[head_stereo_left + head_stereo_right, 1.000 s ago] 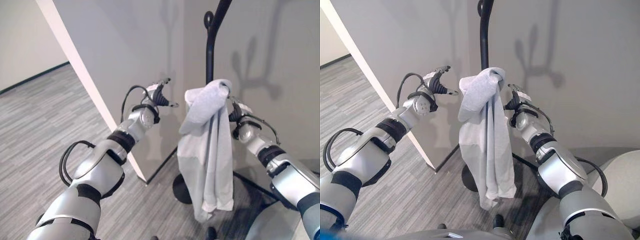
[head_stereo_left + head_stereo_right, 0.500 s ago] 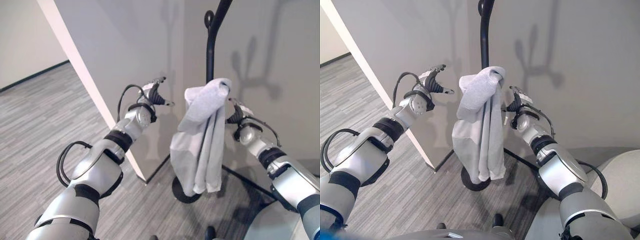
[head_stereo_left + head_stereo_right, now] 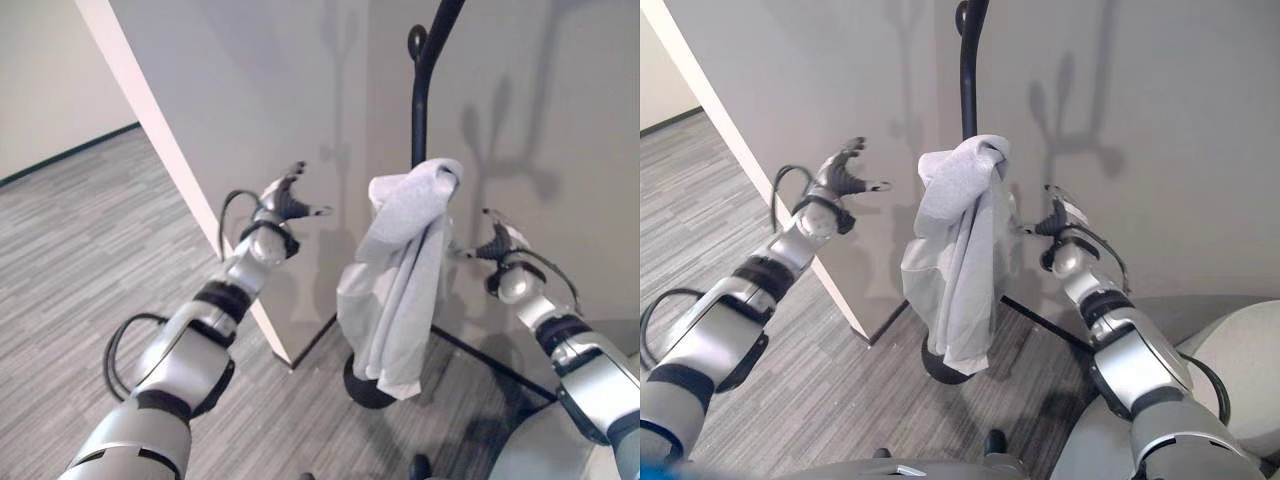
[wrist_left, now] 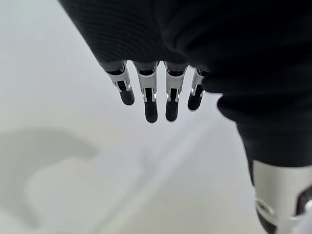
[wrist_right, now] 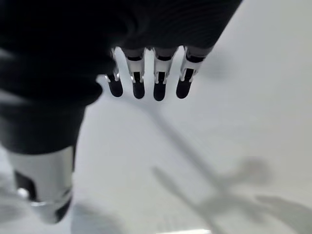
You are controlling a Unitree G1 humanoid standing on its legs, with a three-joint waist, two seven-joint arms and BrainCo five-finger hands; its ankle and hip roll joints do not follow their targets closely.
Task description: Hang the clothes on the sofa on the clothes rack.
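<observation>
The left hand (image 3: 285, 200) hangs with straight, relaxed fingers and holds nothing, apart from the garment on its right side. The right hand (image 3: 497, 243) is likewise slack and empty, just beside the cloth on its right. The light grey garment (image 3: 400, 275) is draped over a hook of the black clothes rack (image 3: 420, 110), bunched at the top and hanging loose below. To finish well, both arms should draw back without brushing the cloth, since its bunched seat looks shallow. The grey wall (image 3: 250, 100) stands close behind, and the rack's base (image 3: 362, 385) sits on grey wood-look planks.
</observation>
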